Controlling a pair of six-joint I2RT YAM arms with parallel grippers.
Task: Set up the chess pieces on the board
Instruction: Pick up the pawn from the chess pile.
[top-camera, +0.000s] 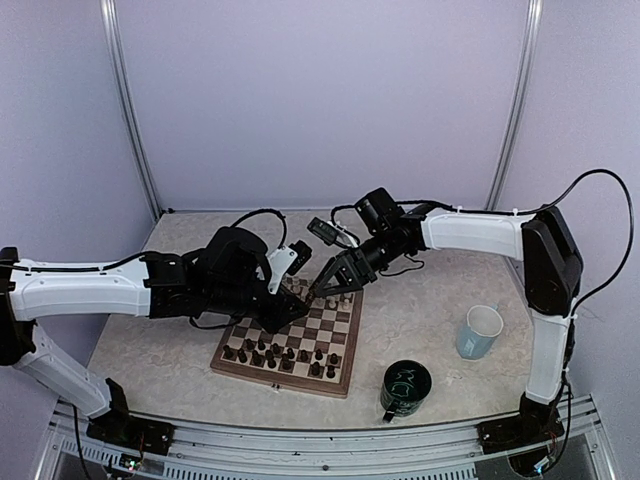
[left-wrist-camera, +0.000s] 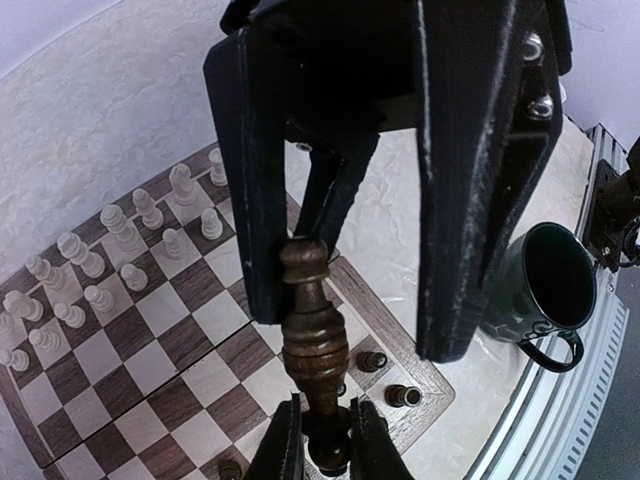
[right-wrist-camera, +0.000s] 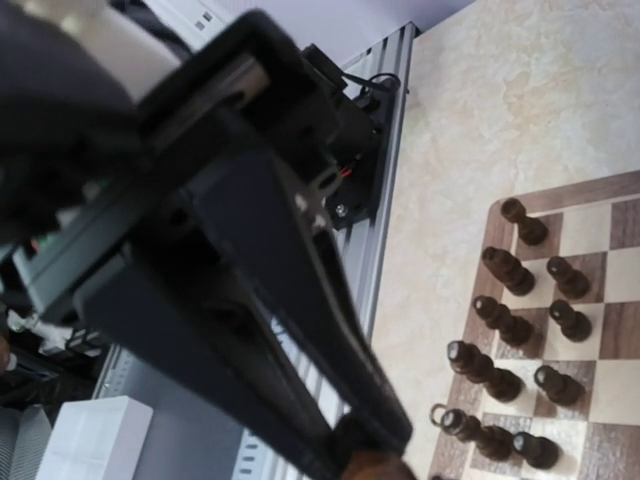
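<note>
- Two tools meet tip to tip over the board (top-camera: 326, 326), with hardly any gap between them.
- Left tool (left-wrist-camera: 330, 446): clamped on the foot of one tall dark chess piece (left-wrist-camera: 312, 340), which it holds tilted above the middle of the board.
- Right tool (top-camera: 336, 290): jaws apart, its two fingers (left-wrist-camera: 250, 170) straddling the head of that same piece. One finger touches the knob and the other stands off it.
- White chess pieces (left-wrist-camera: 120, 230): two rows on the far side of the left tool. I make out some fourteen, but the frame edge cuts the rows, so I have no sure total.
- Dark chess pieces (top-camera: 280, 357): two rows along the board's near edge, below both tools and too small overhead to count. Three small ones show around the held piece in the left wrist view.
- Bare checks lie between the two colours, directly beneath the tools.
- Two mugs stand well clear of both tools, out toward the right arm's base. The green mug (top-camera: 405, 388) is just off the board's near corner, and the pale mug (top-camera: 481, 330) is further out.
- Bare worktop (top-camera: 430, 300) shows between the board and the mugs, and behind the right tool up to the back wall.
</note>
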